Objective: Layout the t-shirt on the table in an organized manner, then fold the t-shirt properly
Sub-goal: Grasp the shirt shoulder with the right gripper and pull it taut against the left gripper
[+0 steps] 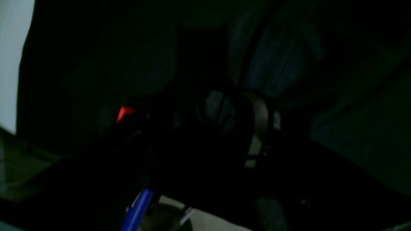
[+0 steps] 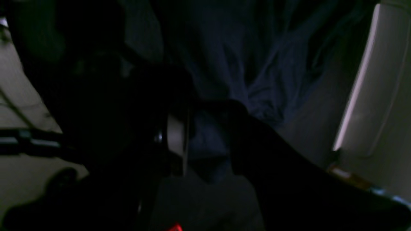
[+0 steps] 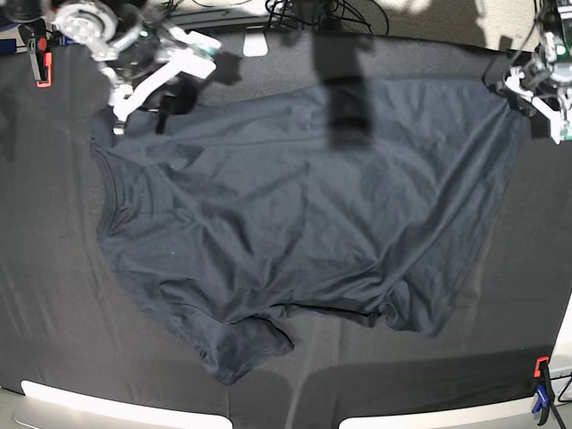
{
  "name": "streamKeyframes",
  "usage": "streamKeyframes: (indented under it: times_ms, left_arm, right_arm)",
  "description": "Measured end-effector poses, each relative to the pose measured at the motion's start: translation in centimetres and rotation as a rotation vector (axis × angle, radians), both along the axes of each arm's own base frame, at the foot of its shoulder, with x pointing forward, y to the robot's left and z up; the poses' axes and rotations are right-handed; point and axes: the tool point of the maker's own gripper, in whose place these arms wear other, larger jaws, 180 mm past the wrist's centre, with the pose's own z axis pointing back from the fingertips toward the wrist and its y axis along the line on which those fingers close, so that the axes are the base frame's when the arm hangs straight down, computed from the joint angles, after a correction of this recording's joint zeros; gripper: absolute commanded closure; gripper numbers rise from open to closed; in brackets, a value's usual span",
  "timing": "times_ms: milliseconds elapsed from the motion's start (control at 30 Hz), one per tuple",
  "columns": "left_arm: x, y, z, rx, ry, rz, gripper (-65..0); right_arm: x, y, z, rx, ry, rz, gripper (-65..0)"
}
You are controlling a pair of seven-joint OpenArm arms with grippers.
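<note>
The dark charcoal t-shirt (image 3: 295,206) lies spread but wrinkled across the black-clothed table (image 3: 54,268), with its neck to the left and one lower part bunched near the front. In the base view my right gripper (image 3: 164,105) is at the shirt's far left corner. In the right wrist view its jaws (image 2: 208,134) are part open over bluish shirt fabric (image 2: 244,64). My left gripper (image 3: 518,92) is at the shirt's far right corner. The left wrist view is very dark; there shirt fabric (image 1: 276,64) gathers into that gripper (image 1: 239,106).
A red clamp (image 3: 40,63) sits at the far left table edge, and a red and blue clamp (image 3: 541,393) at the front right. A blue clamp handle (image 1: 139,208) shows in the left wrist view. Cables and a white object (image 3: 255,43) lie beyond the far edge.
</note>
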Motion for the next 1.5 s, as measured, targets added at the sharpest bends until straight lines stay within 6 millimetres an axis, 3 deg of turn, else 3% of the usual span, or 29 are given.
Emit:
streamKeyframes:
  times_ms: [67, 133, 300, 400, 500, 733, 867, 1200, 1500]
  left_arm:
    - [-0.2, -1.2, -0.5, -0.060, 0.021, -0.035, -30.9]
    - [-0.3, -1.8, -0.6, -0.089, 0.035, -0.067, -26.9]
    - [-0.3, -2.2, -0.7, -0.106, 0.035, -0.080, 0.0]
    - [-0.4, -2.2, -0.7, -0.106, 0.039, -0.079, 0.0]
    - [-0.4, -2.2, -0.7, -0.106, 0.038, -0.079, 0.0]
    - [-0.4, -2.2, -0.7, -0.107, 0.038, -0.079, 0.0]
    - [-0.4, -2.2, -0.7, -0.106, 0.038, -0.079, 0.0]
    - [-0.2, -1.7, -0.4, -0.088, 0.040, -0.091, 0.0]
    - [0.0, -0.8, 0.0, -0.062, 0.053, -0.112, 0.0]
  right_arm:
    - [0.1, 1.0, 0.0, 0.042, -0.006, -0.025, -20.2]
    - [0.3, 2.0, 0.1, 0.093, -0.018, -0.063, -20.2]
    - [0.6, 4.6, 0.2, 0.196, -0.024, -0.157, -20.2]
    - [1.0, 5.5, 0.6, 0.254, -0.052, -0.231, -20.2]
    - [0.9, 5.0, 0.5, 0.281, -0.051, -0.339, -20.2]
    - [-3.0, 2.0, -1.3, 0.280, 0.056, -0.570, -20.2]
    - [-4.6, -1.0, -1.7, 0.232, 0.062, -0.696, -20.2]
    - [-2.7, -6.8, -0.1, 0.426, -0.037, -1.021, -20.2]
    - [-3.7, -7.0, 0.7, 0.783, 0.049, -1.118, -20.2]
